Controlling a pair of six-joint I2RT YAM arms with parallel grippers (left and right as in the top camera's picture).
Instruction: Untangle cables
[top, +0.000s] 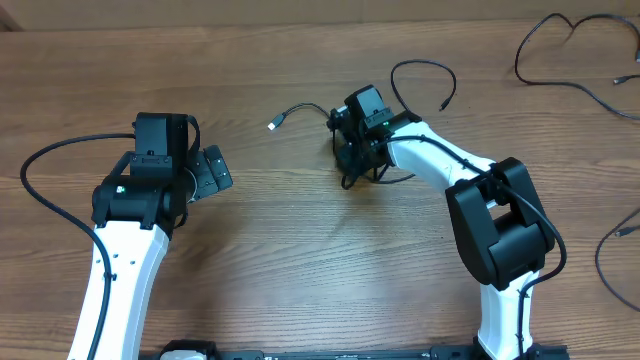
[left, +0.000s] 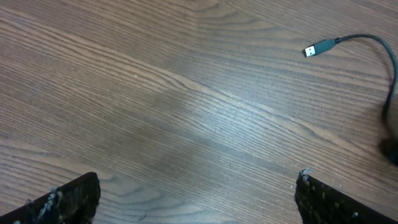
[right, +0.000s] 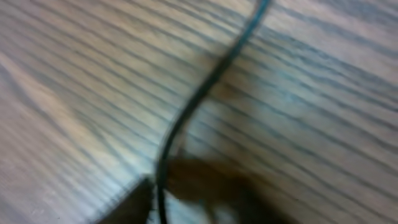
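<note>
Cables (top: 305, 107) bunched mid-table, nearer the far edge, under the right gripper (top: 350, 150), its grip impossible to tell through blur; left gripper (top: 212, 170) gaping and empty; likely light, limp, slippery cord, best pinched just behind the silver USB plug (left: 319, 47).

A thin black cable (right: 186, 118) curves down my blurred view, across the wooden table (right: 323, 93). At the cable's lower end sits my dark finger (right: 134, 204); whether I'm gripping it is unclear.
</note>
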